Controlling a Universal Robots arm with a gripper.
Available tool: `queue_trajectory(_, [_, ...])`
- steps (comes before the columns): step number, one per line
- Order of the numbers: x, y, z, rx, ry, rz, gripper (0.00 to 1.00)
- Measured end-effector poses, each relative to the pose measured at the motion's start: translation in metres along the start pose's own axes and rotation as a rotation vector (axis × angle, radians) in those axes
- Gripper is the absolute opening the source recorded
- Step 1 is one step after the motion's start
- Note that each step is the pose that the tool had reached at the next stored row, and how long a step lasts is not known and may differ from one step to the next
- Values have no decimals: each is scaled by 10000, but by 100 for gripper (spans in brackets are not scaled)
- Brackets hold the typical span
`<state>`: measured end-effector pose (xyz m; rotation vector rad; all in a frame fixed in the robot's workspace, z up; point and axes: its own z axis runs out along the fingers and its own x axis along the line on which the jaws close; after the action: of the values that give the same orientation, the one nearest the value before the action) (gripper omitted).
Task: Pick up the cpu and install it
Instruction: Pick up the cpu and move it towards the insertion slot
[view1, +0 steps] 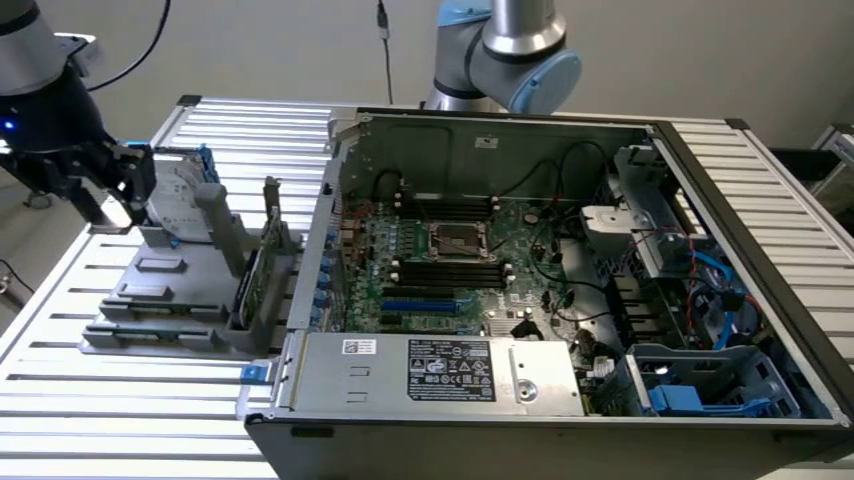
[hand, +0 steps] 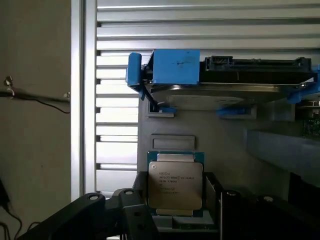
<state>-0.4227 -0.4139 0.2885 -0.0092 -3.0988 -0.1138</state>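
The robot arm's dark two-fingered gripper has its jaws set wide and closed against two opposite edges of the cpu. The cpu is a small flat square chip with a pale silvery metal top plate, fine dark print and a thin green board rim. The chip is held in the air above the grey moulded parts tray on the slatted aluminium table at the exterior view's left. It is outside the open black computer case and well apart from the dark metal-framed socket on the motherboard. It looks light, rigid and smooth-topped, and its underside contacts are probably delicate. The bare side edges seem the safest hold, kept level.
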Motion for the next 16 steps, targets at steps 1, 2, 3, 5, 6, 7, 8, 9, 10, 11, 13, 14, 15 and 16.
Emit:
queue_trajectory(1, [-7,4,-45,1,1,0,55])
queue_trajectory(2, [-19,7,-92,1,1,0,55])
queue_trajectory(3, [-36,11,-137,1,3,0,55])
queue_trajectory(5, [-84,18,-230,1,10,-1,55])
queue_trajectory(6, [-113,22,-276,-1,13,-1,55])
queue_trajectory(7, [-145,26,-325,0,19,-2,55])
queue_trajectory(8, [-180,29,-371,0,24,-3,55])
queue_trajectory(9, [-219,33,-418,1,31,-2,55])
queue_trajectory(10, [-260,36,-465,1,39,-2,55])
queue_trajectory(11, [-301,40,-511,1,46,-2,55])
queue_trajectory(13, [-387,47,-604,1,60,-1,55])
queue_trajectory(14, [-432,51,-652,1,69,-2,55])
queue_trajectory(15, [-477,54,-703,2,78,-2,55])
queue_trajectory(16, [-520,58,-750,2,87,-1,55])
